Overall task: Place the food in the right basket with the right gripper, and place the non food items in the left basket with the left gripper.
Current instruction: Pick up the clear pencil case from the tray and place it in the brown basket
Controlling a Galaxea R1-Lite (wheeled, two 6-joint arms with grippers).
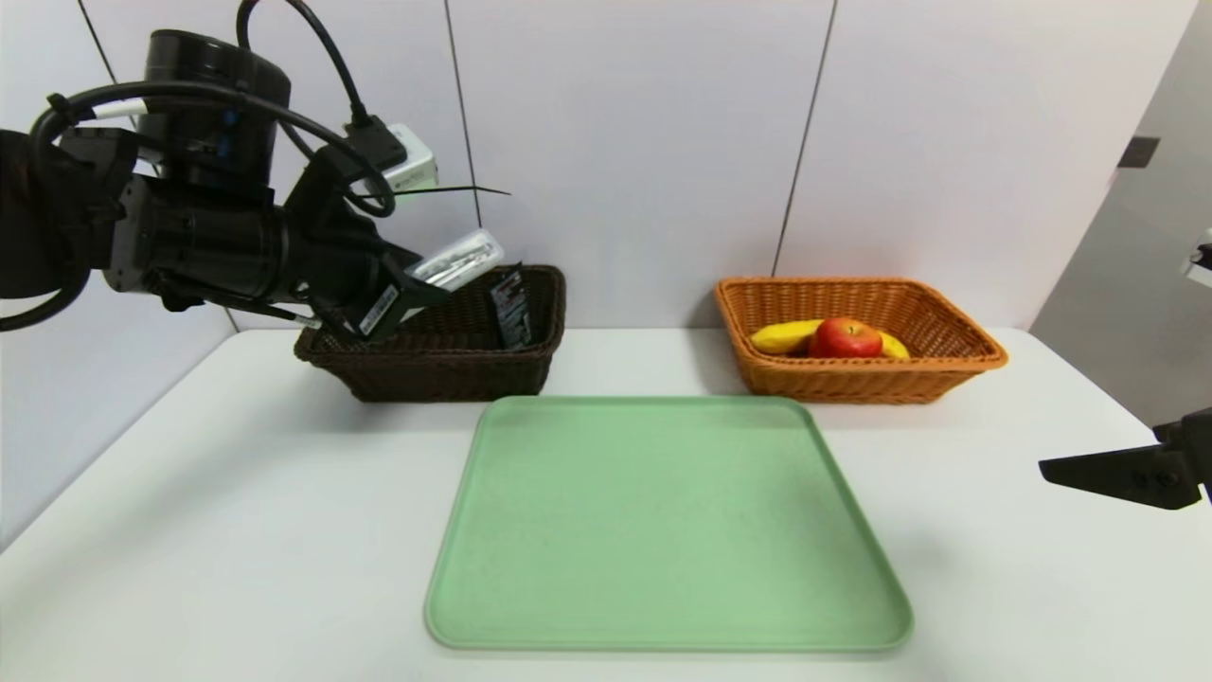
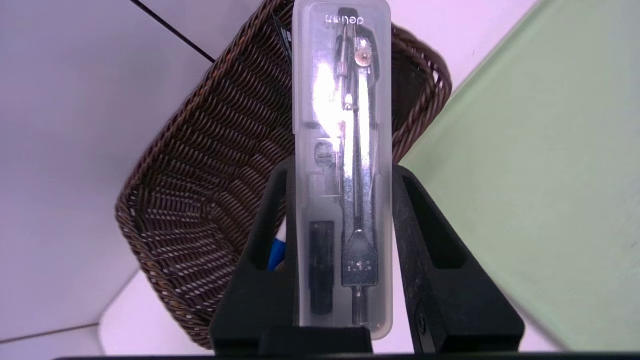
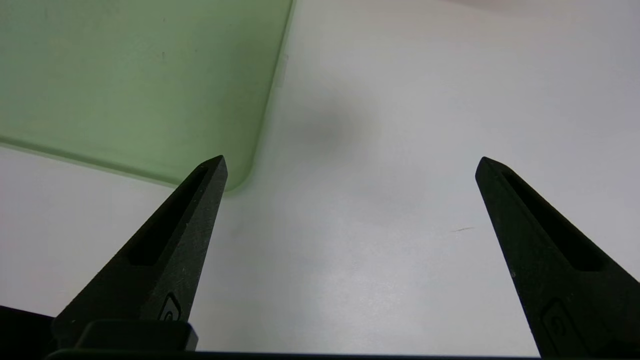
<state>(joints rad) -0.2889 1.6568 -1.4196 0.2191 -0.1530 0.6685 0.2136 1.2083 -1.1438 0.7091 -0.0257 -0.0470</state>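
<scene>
**Clear case held over the dark basket**

We count two woven baskets at the far side of the white tabletop (image 1: 237, 493): one dark brown basket (image 1: 445, 365) on the left and one orange basket (image 1: 933, 379) on the right. Between and nearer than them lies one green tray (image 1: 663, 530). The orange basket holds two pieces of food, one banana (image 1: 784, 336) and one red apple (image 1: 846, 338), touching each other. In the dark basket we see one black tube (image 1: 511, 308) with a printed label, leaning upright against the back wall, and, in the left wrist view, a glimpse of one blue-capped marker (image 2: 276, 247).

The left hand (image 1: 417, 289) hangs above the dark basket, its fingers closed part-way on the long sides of one flat clear plastic case (image 2: 342, 165). Inside the case we see a metal drawing compass; the lid carries the word "deli", seen upside down.

The right hand (image 3: 350, 165) waits low at the right, above bare tabletop near the tray's corner, fingers spread wide and holding nothing.
</scene>
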